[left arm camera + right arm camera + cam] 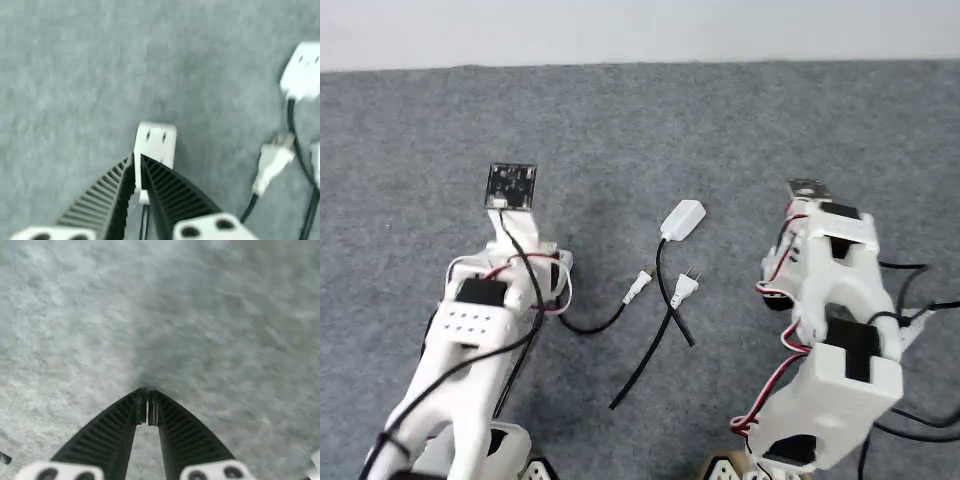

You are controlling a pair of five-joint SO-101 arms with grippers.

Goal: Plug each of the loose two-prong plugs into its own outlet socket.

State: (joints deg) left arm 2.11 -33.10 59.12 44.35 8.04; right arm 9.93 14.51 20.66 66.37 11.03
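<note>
A white outlet socket [156, 142] lies on the grey carpet right at the tips of my left gripper [138, 162], which is shut with its tips over the socket's near end; whether they touch it I cannot tell. A second white socket [682, 220] [302, 75] on a black cord lies mid-table between the arms. Two loose white two-prong plugs [638, 288] [686, 288] lie just in front of it, one also visible as a plug [272, 160] in the left wrist view. My right gripper [148, 395] is shut with nothing in it, over bare carpet.
Black cords [655, 350] cross on the carpet between the arms, and one runs under the left arm [470, 320]. The right arm [835, 300] stands at the right with its own wires. A pale wall edge [640, 30] bounds the far side.
</note>
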